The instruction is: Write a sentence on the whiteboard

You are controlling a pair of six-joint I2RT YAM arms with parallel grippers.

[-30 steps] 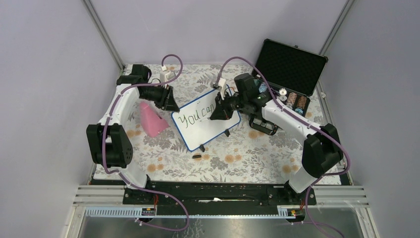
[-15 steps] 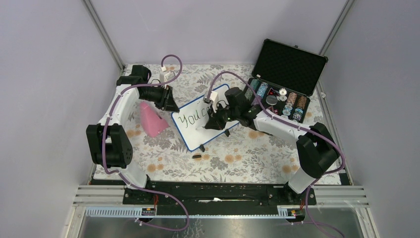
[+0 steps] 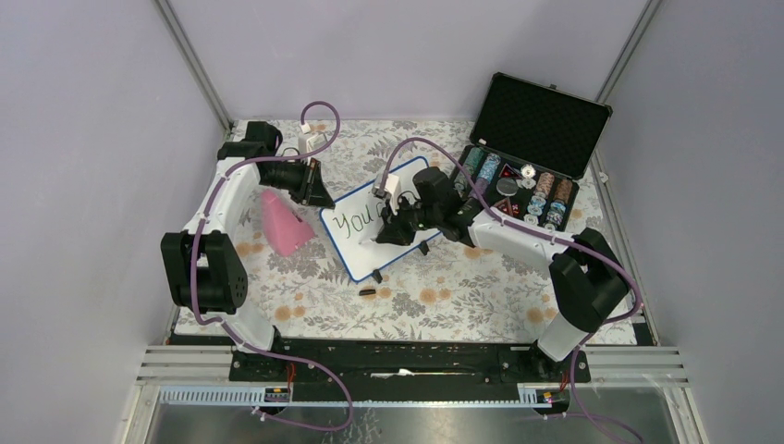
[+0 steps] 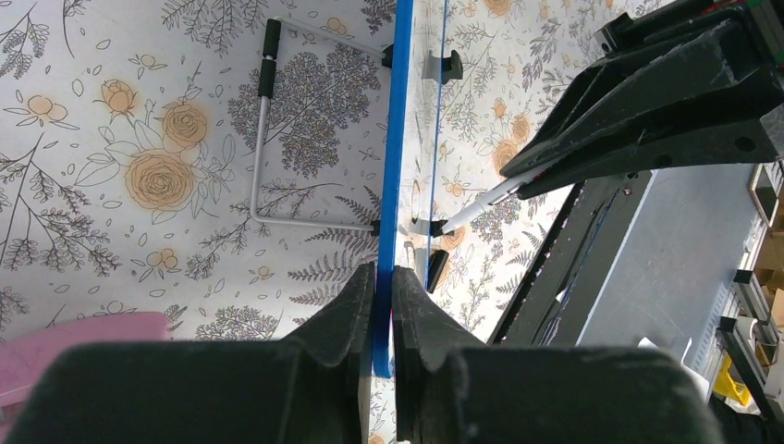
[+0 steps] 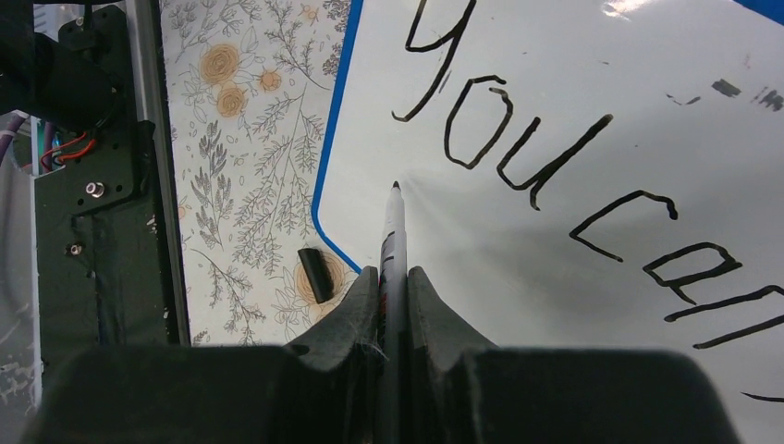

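Two words of the sentence at most show from above, on the whiteboard sitting mid-counter, with your right claw over it. The left wrist view shows your left claw pinched shut on the board's blue frame, steadying it. The right wrist view has the right claw closed on a marker, its tip at the blank area below "You can". By my judgement the opening is written and the rest is left to write.

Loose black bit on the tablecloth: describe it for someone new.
Start at the whiteboard mid-table. Just off its near edge, on the floral cloth, lies a short black cylinder. Unlike the board's clip feet, it lies apart from the frame.
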